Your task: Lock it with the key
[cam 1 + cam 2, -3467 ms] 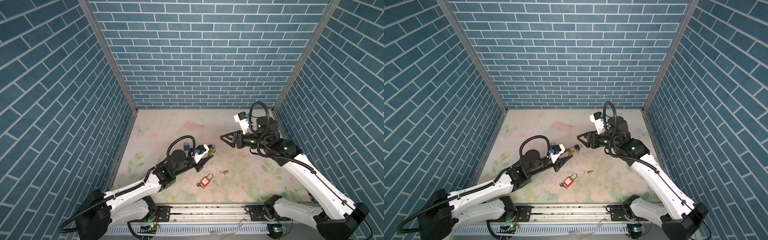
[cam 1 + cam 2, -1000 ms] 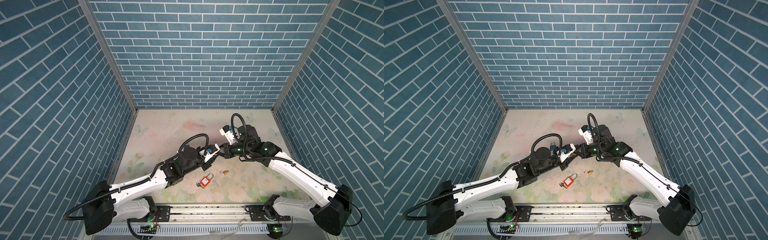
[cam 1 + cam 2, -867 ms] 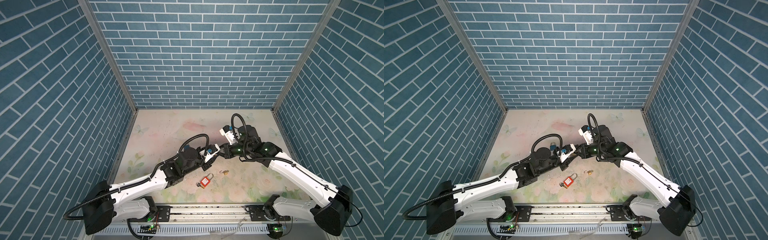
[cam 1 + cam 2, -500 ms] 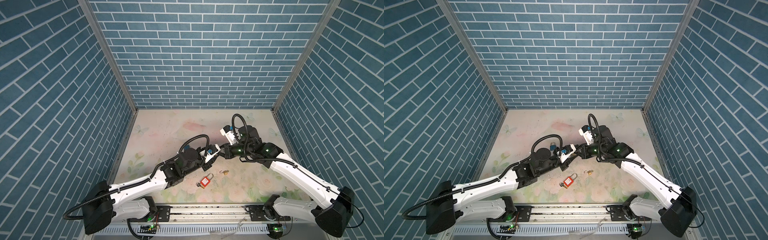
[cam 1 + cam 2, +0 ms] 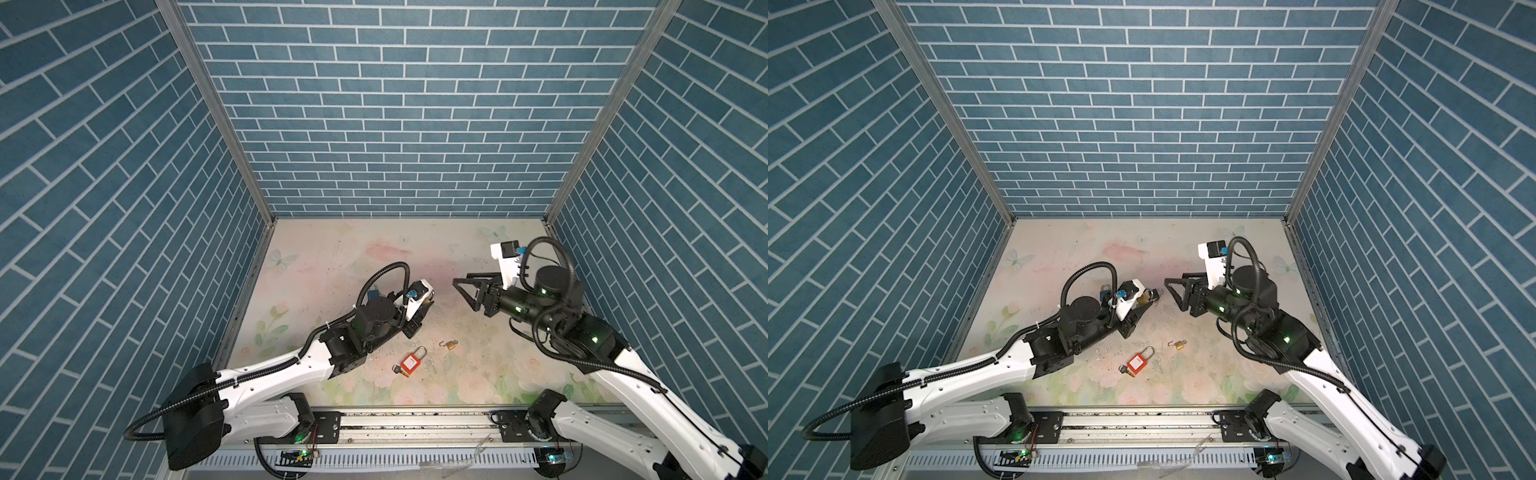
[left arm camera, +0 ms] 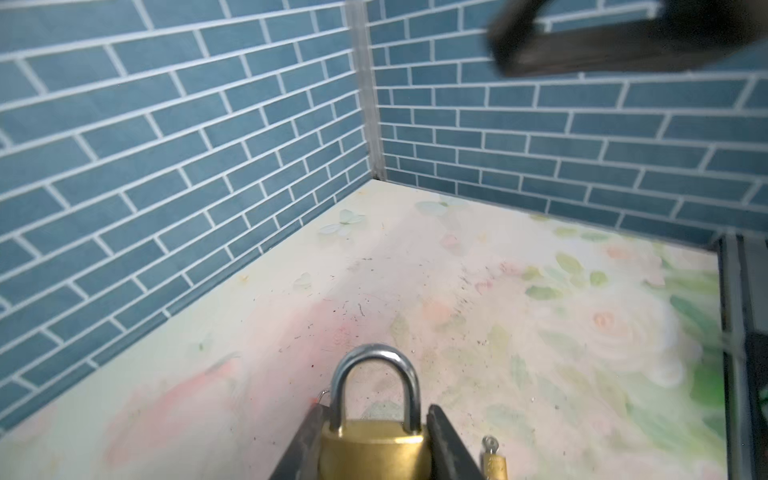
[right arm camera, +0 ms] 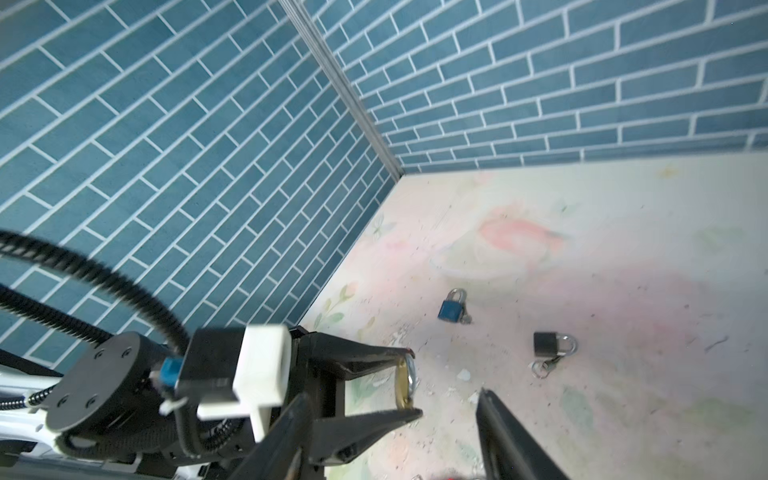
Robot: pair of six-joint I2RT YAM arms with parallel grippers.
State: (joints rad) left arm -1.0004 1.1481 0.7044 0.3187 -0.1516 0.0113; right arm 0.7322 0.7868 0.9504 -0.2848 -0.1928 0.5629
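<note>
The brass padlock (image 6: 374,440) is off the desk (image 6: 540,291), pinched by its body between the 2 fingers of the left tool (image 6: 376,413). The left wrist view shows both legs of its shackle down in the body. The right tool (image 5: 464,295) is released, its jaws spread and empty, near that padlock but apart from it. I cannot tell where the key is.

Both top views show a red padlock (image 5: 409,362) and a small brass padlock (image 5: 451,345), its shackle swung open, lying nearer the front. The right wrist view and the top right view show a black padlock (image 7: 546,344), on the desk near a blue padlock (image 7: 449,309).
</note>
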